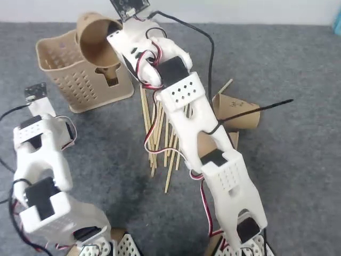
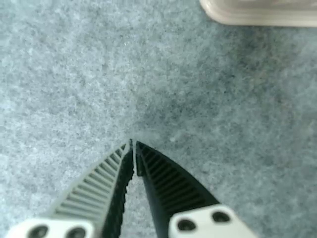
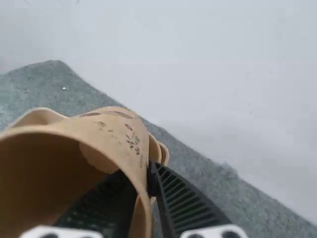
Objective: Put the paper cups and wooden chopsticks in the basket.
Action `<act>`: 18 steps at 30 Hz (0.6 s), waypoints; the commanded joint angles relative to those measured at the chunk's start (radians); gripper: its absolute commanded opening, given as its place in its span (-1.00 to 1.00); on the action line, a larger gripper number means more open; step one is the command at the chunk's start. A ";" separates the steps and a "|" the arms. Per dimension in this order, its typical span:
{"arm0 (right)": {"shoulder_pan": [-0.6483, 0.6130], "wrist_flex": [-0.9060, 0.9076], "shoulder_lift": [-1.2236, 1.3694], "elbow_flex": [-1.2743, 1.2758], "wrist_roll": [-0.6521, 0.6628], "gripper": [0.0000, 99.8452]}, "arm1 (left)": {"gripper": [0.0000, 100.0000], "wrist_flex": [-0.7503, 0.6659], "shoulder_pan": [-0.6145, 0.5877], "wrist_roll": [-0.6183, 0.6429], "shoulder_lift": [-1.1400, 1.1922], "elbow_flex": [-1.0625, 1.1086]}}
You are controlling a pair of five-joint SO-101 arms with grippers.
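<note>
Left arm: white, folded back at the near left of the grey felt mat (image 1: pixel 290 176).
Left claw (image 2: pixel 133 144): pointed down at bare mat, its two ribbed black pads pressed together at the tips with nothing between them. A corner of the basket's base lies a little way beyond it.
Pale wooden chopsticks (image 1: pixel 155 120): a loose scatter lying flat on the mat in the middle, mostly lengthwise, partly under the right arm. They are outside the basket.
Second brown paper cup (image 1: pixel 240 113): on its side on the mat to the right of the chopsticks, apart from the basket. A thin black rod (image 1: pixel 266 106) slants across it.
Right arm: white, stretched from the near right up over the chopsticks toward the far left.
Right claw (image 3: pixel 148 171): clamped on the rim of a brown paper cup (image 1: pixel 98 40), one pad inside the wall and one outside.
Held cup: tilted, mouth facing the camera, raised over the basket's right-hand edge and not resting in it.
Beige perforated plastic basket (image 1: pixel 64 72): upright at the far left of the mat.
White wall (image 3: pixel 223 64): behind the mat's far edge.
</note>
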 commanded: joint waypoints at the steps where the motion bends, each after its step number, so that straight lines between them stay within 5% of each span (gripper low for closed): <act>1: 0.030 -0.008 0.016 -0.049 -0.003 -0.99 | -0.98 -0.015 0.005 0.008 -0.006 -0.035; 18: 0.027 -0.038 0.071 -0.055 -0.009 -0.95 | -0.98 -0.015 0.005 0.008 -0.006 -0.035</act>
